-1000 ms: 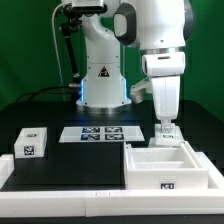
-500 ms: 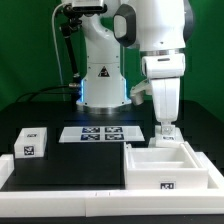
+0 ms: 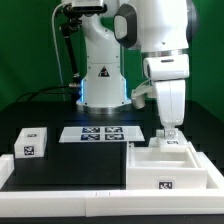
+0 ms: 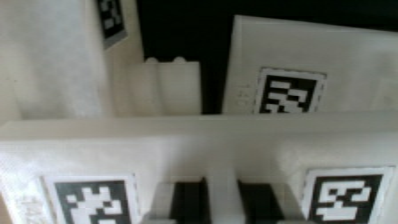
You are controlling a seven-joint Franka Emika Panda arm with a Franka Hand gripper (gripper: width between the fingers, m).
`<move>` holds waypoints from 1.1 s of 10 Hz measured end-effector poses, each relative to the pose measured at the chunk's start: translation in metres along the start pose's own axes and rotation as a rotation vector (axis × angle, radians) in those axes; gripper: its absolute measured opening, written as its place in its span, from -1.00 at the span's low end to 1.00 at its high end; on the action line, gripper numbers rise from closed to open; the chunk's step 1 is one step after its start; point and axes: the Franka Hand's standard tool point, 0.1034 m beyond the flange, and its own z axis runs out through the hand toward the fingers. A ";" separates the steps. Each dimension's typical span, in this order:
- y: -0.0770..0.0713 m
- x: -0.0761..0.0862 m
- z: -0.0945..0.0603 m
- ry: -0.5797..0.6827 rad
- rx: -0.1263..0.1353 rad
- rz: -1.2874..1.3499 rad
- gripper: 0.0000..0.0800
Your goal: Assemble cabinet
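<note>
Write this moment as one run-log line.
gripper: at far wall of cabinet body | jaws: closed on something thin | drawer block: apart, exterior view's left

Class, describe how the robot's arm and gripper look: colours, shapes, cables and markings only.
The arm is glossy white, with rounded bulky shells. Its base carries a triangular warning sticker above a blue glow. Black cables run along the rear segment. The gripper is white and boxy, narrowing downward.

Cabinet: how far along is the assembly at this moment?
Done: nothing looks joined yet. The cabinet body lies with its open side up, and the small block stands apart near the exterior view's left. In hand: the gripper hangs at the body's back wall; it grips something thin. Left: seemingly fitting the block into the body.
</note>
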 end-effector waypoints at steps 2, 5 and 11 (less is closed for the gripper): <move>0.000 -0.001 0.000 0.001 -0.001 -0.019 -0.82; 0.000 -0.001 0.000 0.001 -0.001 -0.019 -0.82; 0.030 0.007 0.000 -0.004 0.012 0.029 -0.82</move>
